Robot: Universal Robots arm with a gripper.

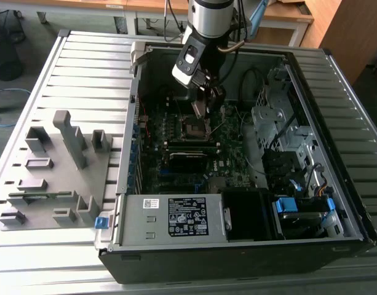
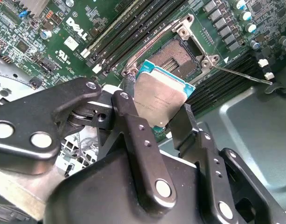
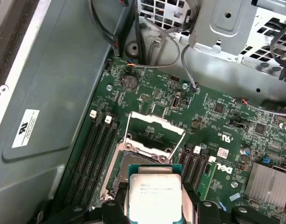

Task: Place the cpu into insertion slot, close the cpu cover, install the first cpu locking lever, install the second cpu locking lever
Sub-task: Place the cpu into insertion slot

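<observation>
second wrist view: my black pincer [image 2: 156, 109] is clamped on opposite edges of the small flat silver-topped square cpu [image 2: 165, 91], just above the open metal-framed socket [image 2: 180, 55]. i judge it light, stiff and fragile underneath, so edges only.

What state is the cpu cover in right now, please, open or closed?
Open: in the first wrist view the cpu cover stands swung up; the second wrist view shows the bare socket beyond the cpu.

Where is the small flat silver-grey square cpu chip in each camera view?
Exterior view: cpu in the gripper, over the open socket.
Second wrist view: clamped between the black fingers, open socket behind it.
First wrist view: held, covering part of the open socket.
Shared landmark: the open socket.
</observation>
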